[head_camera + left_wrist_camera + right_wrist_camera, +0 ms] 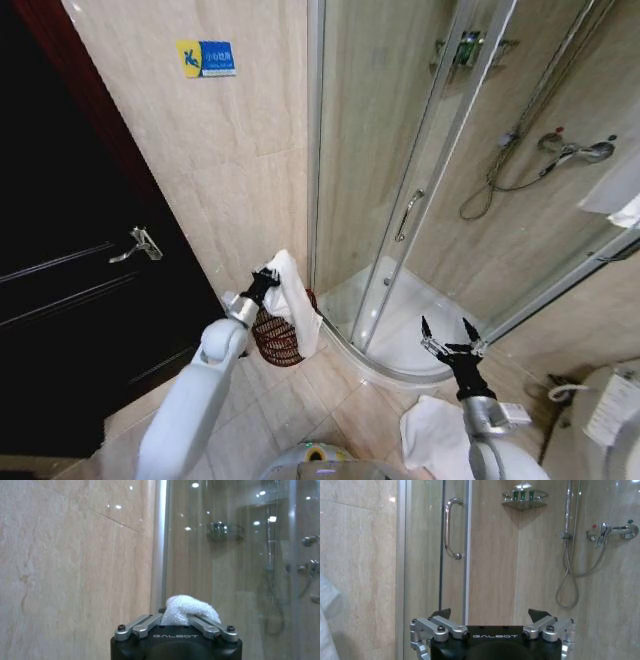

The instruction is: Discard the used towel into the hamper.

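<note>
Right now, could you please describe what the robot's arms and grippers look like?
Both arms have smooth pale grey-white shells ending in silver metal wrist joints. The left gripper and right gripper have black bodies marked GALBOT in pale letters, silver bolted linkages and slim black pointed fingers.

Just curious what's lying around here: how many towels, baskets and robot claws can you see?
Towels: 3 (one held over the basket, one on the floor, one hanging at the right edge)
Baskets: 1 (hamper)
Claws: 2 (left claw, right claw)
Total: 6

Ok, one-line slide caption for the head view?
Left gripper holds white towel over wire hamper; right gripper open near shower.
</note>
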Robot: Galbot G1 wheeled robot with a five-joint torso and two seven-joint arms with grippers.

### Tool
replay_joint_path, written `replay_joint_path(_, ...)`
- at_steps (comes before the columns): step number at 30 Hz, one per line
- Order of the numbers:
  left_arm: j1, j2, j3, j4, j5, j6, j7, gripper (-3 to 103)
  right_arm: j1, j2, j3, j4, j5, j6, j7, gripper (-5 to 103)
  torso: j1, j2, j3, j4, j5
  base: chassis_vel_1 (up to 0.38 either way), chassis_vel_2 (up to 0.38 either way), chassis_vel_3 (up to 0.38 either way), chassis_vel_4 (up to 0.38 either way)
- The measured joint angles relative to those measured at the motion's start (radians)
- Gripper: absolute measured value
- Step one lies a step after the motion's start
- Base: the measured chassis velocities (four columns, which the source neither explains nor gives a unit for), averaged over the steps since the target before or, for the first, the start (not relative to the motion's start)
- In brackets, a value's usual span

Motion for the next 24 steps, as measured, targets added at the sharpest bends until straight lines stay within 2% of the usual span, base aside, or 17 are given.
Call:
replay_joint_path(6,-0.114,-0.001,0.090,0.128,-0.040,-0.054,-0.016,2,-0.002,0.001,0.002,0.003,-0.007,-0.002,0.000,100,0.000,0.000,0.000,0.0000,0.0000,0.000,0.000,0.000,0.000)
replay_joint_path(8,-0.159,-0.020,0.128,0.192,-0.042,-0.082,-0.016,2,0.000,0.004,0.002,0.005,-0.011,-0.003,0.000,100,0.000,0.000,0.000,-0.0001,-0.0001,0.000,0.000,0.000,0.000)
replay_joint_path(12,-0.230,-0.057,0.154,0.263,-0.032,-0.102,-0.020,2,-0.001,0.005,0.005,0.008,-0.015,-0.006,0.000,100,0.000,0.000,0.000,-0.0002,0.0000,0.000,0.000,0.000,0.000)
replay_joint_path(18,-0.308,-0.066,0.164,0.290,-0.030,-0.102,-0.033,2,0.003,0.004,0.007,0.002,-0.016,-0.009,0.002,100,0.000,0.000,0.000,-0.0001,0.0001,0.000,0.000,0.000,0.000)
replay_joint_path(22,-0.355,-0.051,0.163,0.285,-0.031,-0.073,-0.044,2,0.009,0.006,0.002,-0.003,-0.023,-0.014,0.001,100,0.000,0.000,0.000,-0.0002,0.0000,0.000,0.000,0.000,0.000)
replay_joint_path(24,-0.371,-0.029,0.146,0.274,-0.005,-0.055,-0.049,2,0.014,0.008,0.000,-0.007,-0.026,-0.015,0.000,100,0.000,0.000,0.000,-0.0002,0.0000,0.000,0.000,0.000,0.000)
